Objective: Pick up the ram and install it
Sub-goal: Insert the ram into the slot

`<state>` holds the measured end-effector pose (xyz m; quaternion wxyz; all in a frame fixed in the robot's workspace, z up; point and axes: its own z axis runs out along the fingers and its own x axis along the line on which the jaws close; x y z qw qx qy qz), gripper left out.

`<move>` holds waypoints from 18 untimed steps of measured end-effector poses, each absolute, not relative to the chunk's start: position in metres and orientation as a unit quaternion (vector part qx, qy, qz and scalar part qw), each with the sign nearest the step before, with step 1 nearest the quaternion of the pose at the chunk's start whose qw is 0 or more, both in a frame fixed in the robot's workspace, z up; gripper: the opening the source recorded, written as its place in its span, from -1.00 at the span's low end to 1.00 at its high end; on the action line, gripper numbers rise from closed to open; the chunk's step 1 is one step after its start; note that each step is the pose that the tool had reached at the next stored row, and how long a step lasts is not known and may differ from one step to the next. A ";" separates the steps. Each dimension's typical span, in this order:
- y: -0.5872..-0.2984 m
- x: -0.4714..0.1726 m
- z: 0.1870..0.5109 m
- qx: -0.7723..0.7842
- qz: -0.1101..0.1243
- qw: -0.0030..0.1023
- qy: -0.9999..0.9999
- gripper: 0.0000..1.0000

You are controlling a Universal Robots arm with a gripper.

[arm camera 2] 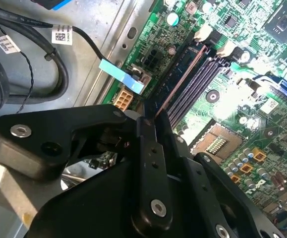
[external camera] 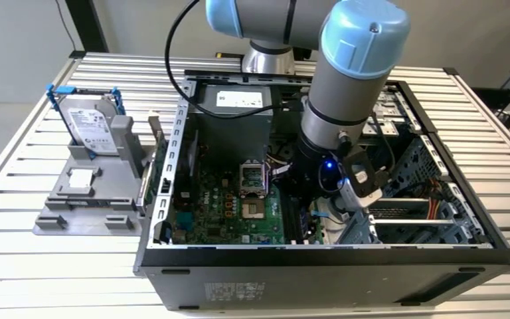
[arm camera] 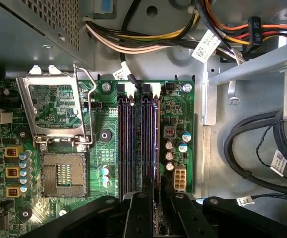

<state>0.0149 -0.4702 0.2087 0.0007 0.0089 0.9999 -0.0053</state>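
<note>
Gripper (arm camera: 156,210), low inside the computer case (external camera: 326,256), with its fingers (arm camera 2: 150,163) open edge-on at the ram (arm camera 2: 178,84). The stick extends straight ahead from the fingertips, its long axis parallel to the memory slots (arm camera: 133,144) and lying along the outermost one, beside the capacitors (arm camera: 175,148). Whether it is fully seated cannot be judged.

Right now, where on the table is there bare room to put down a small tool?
The slatted table is bare at the exterior view's left edge, beside the grey fixture with the hard drive, and along the front under it. Inside the computer case it is crowded around the arm.
</note>
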 end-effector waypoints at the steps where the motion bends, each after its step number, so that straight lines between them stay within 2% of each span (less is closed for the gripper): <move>1: -0.470 0.015 0.209 0.009 -0.006 0.001 1.000 1.00; 10: -0.470 0.015 0.248 0.010 -0.006 0.000 1.000 1.00; 16: -0.470 0.015 0.252 0.011 -0.006 -0.001 1.000 1.00; 17: -0.470 0.015 0.252 0.011 -0.006 -0.001 1.000 -1.00; 18: -0.470 0.015 0.252 0.011 -0.006 -0.001 1.000 -1.00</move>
